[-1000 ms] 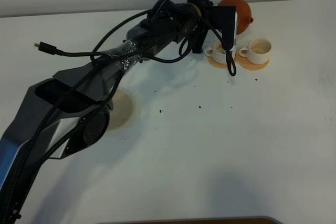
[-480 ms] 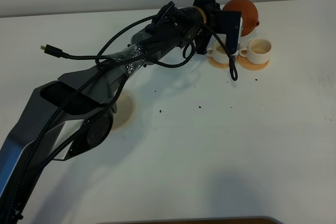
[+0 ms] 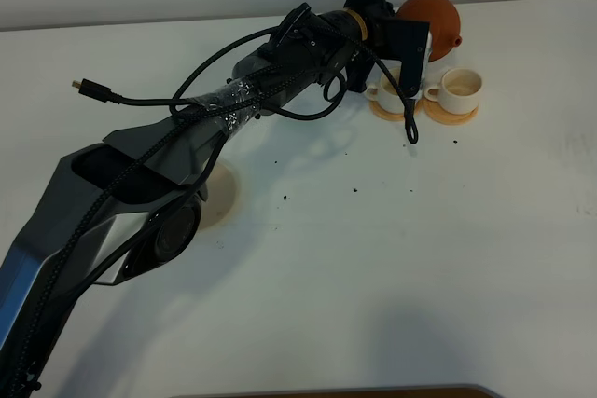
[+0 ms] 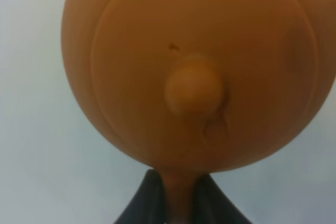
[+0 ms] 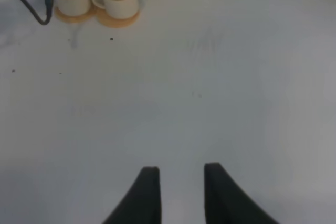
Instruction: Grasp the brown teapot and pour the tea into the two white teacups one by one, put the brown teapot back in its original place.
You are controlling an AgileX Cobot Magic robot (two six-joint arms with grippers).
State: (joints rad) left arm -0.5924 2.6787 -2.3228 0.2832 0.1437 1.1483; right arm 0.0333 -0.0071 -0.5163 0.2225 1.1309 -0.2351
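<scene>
My left gripper is shut on the loop handle of the brown teapot and holds it in the air behind the two white teacups, its spout toward the right cup. The left cup is partly hidden by my wrist. In the left wrist view the teapot's lid and knob fill the frame, with the handle between my gripper's fingers. The large pale tan coaster lies bare, half under my arm. My right gripper is open and empty over bare table. No tea shows.
Both cups stand on small orange-tan coasters, which the right wrist view also shows. A loose cable hangs from the left wrist beside the left cup. Dark specks dot the white table.
The left gripper has carried the teapot a little to the right and up, closer to the right cup. In the last half second it hardly moved.
</scene>
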